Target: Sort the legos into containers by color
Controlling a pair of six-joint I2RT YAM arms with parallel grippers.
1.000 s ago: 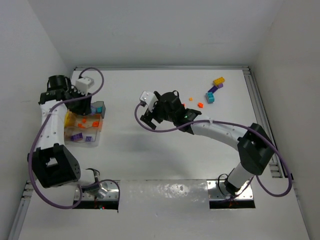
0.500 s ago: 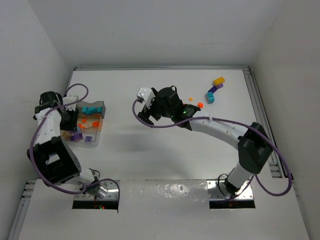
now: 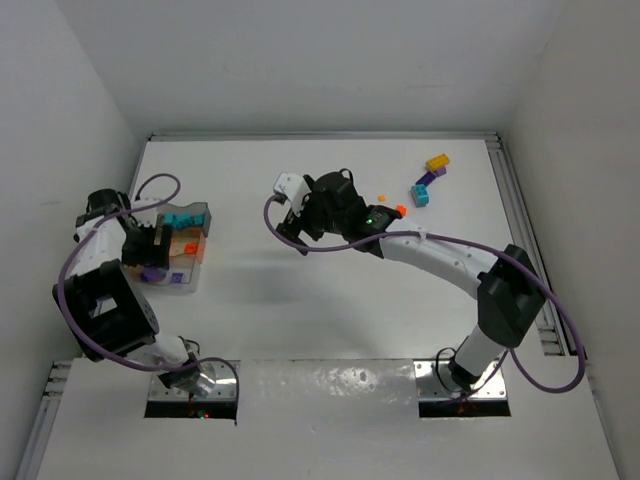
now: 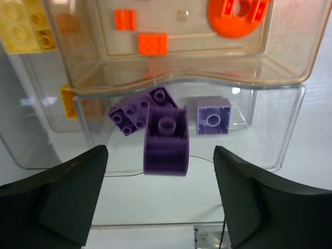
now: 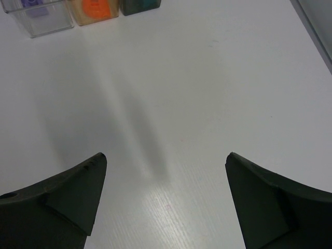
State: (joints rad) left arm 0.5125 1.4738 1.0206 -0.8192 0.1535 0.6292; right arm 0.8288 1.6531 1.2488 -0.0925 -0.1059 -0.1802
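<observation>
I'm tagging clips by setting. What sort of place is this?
Probably a robotics lab test cell: left arm and right arm bolted to a white table, plain white walls boxing it in, and a clear divided tray of colour-sorted bricks.

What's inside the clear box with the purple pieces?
Two legos lie in the clear box: a studded purple lego and a pale purple lego; a dark purple lego is still dropping into it. The dark one covers part of the studded one, so its whole shape is hidden.

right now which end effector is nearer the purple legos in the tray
Left: the left end effector hangs over the purple legos; the right end effector is far off to their right.
</observation>
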